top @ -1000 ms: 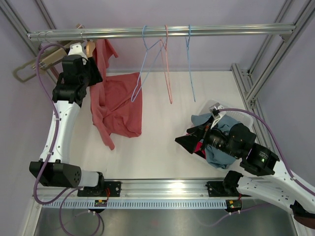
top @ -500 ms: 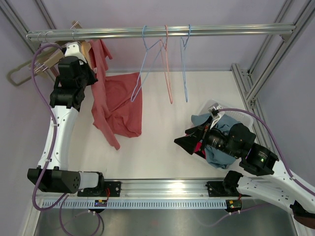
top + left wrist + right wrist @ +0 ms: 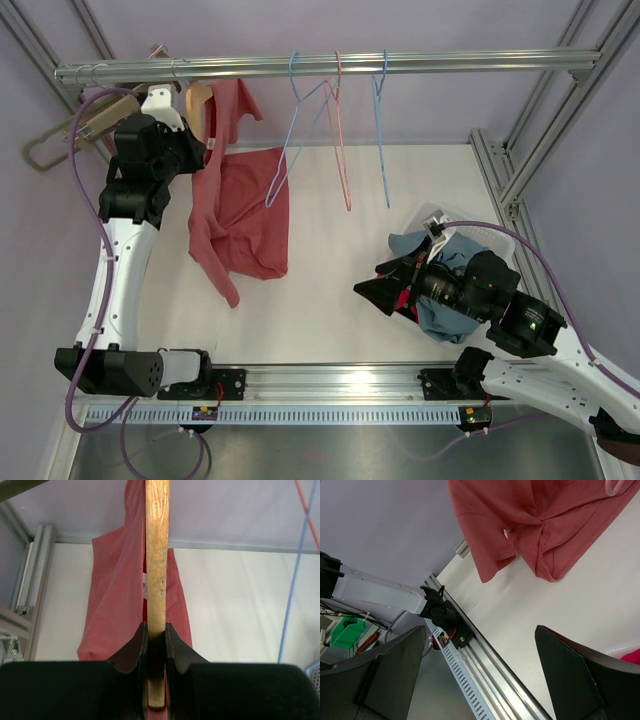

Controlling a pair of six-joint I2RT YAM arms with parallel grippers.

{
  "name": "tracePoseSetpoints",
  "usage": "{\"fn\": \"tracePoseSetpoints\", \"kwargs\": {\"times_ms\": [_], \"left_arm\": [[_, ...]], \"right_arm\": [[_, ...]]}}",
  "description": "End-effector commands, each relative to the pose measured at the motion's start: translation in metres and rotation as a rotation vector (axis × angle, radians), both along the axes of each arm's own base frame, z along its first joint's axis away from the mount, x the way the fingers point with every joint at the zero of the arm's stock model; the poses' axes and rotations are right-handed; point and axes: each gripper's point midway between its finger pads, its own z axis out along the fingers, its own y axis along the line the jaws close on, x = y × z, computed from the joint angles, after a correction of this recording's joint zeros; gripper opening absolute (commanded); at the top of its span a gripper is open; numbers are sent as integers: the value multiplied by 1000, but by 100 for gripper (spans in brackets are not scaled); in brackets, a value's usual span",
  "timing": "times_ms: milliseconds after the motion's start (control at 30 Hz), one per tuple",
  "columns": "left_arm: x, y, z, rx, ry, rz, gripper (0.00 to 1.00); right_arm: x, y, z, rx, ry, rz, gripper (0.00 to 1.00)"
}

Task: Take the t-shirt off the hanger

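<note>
Left pincer (image 3: pixel 156 630) is clamping the pale wooden hanger (image 3: pixel 156 555), steadying it while the red cloth t-shirt (image 3: pixel 245 210) is drooping onto the white bench (image 3: pixel 330 290); right pincer (image 3: pixel 480 655) is waiting wide open, empty.

The white table (image 3: pixel 340 280) is a flat matte surface, bordered by an aluminium frame rail (image 3: pixel 497 170) along its right side and by a slotted aluminium mounting rail (image 3: pixel 330 378) across its near edge. The lower folds of the red t-shirt (image 3: pixel 245 215) appear to rest on its left half, crumpled, with one narrow end trailing toward the near edge. A clear plastic bin (image 3: pixel 437 213) of heaped clothes stands near the right edge, well apart from the t-shirt.
</note>
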Motion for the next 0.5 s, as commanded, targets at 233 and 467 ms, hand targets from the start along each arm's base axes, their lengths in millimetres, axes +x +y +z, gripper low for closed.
{"fn": "tracePoseSetpoints", "kwargs": {"times_ms": [233, 467], "left_arm": [[-22, -36, 111, 14, -389, -233, 0], [-38, -40, 141, -10, -469, -256, 0]], "right_arm": [[-4, 1, 16, 36, -30, 25, 100], [-3, 8, 13, 32, -18, 39, 100]]}}
